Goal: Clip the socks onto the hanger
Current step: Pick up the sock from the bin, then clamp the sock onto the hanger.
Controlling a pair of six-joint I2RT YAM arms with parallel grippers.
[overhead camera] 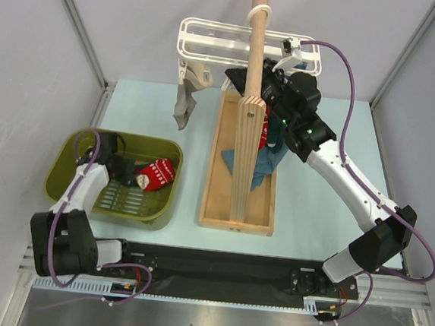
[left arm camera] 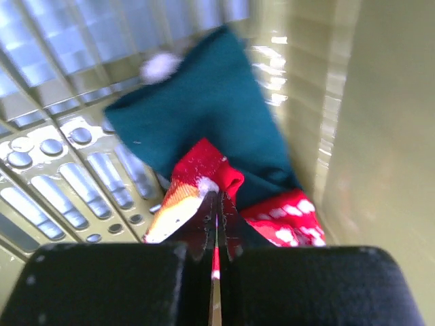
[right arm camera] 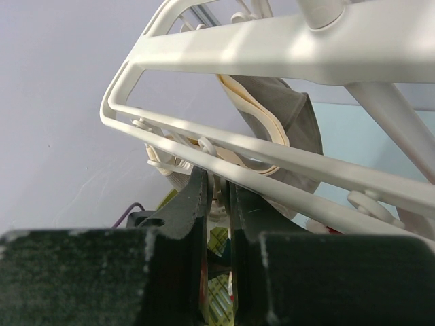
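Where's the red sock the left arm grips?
Top view, left side: the red sock lies in the right half of the olive basket, pinched by the left gripper, touching a dark teal sock.

Red sock [overhead camera: 158,174]: red with white printed motifs and an orange-and-white patch.
Teal sock [left arm camera: 204,115]: plain dark teal.
Hanger [overhead camera: 212,44]: white.
Hanging sock [overhead camera: 184,107]: grey-beige.
Basket [overhead camera: 58,172]: olive green.
Garment [overhead camera: 267,167] on the stand: medium blue.
Stand [overhead camera: 218,178] and pole [overhead camera: 254,52]: pale natural wood.
Table [overhead camera: 312,209]: pale blue-green.
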